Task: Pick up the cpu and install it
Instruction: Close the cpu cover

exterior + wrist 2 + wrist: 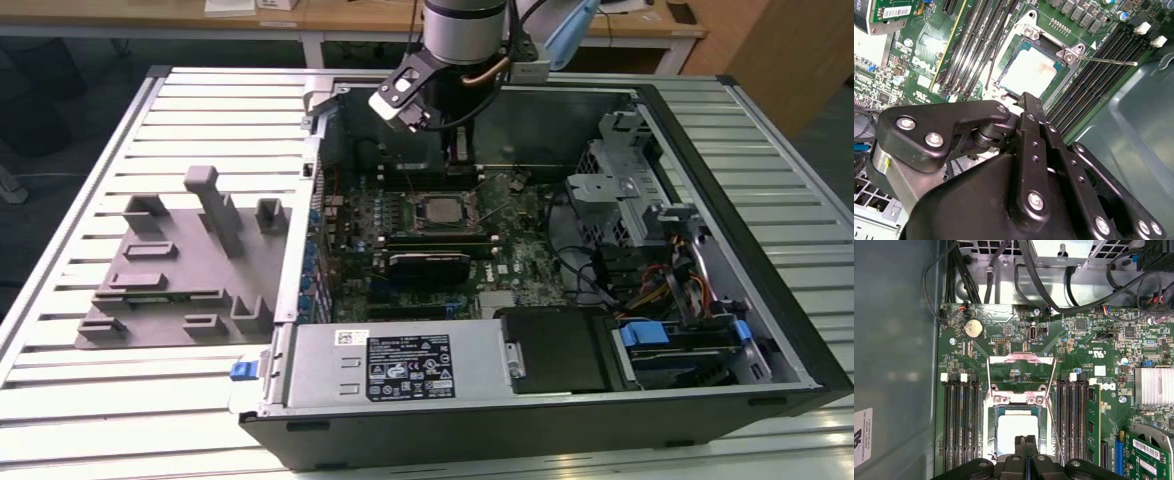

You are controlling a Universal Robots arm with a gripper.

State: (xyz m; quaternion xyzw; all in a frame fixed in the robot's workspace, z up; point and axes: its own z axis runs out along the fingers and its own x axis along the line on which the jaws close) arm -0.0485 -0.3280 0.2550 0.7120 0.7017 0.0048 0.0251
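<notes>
The cpu (pixel 1016 429) lies flat in the open motherboard socket (pixel 992 430), its silver top showing in both wrist views. In the second wrist view the cpu (pixel 1030 75) sits inside the dark socket frame. The socket's load plate (pixel 1022 359) is swung up and its thin lever (pixel 1104 61) sticks out sideways. My gripper (pixel 1025 442) hangs just above the chip's edge, shut, with nothing between its fingers. In the exterior view the gripper (pixel 461 155) is inside the case, a little behind and above the cpu (pixel 443 210).
Memory slots (pixel 960 420) flank the socket on both sides. A finned silver chipset block (pixel 1154 386) and an expansion card (pixel 1149 452) lie near. Black cables (pixel 1054 285) cross the case. A power supply (pixel 400 365) and drive cage (pixel 621 185) line the case; a grey fixture tray (pixel 174 270) sits outside.
</notes>
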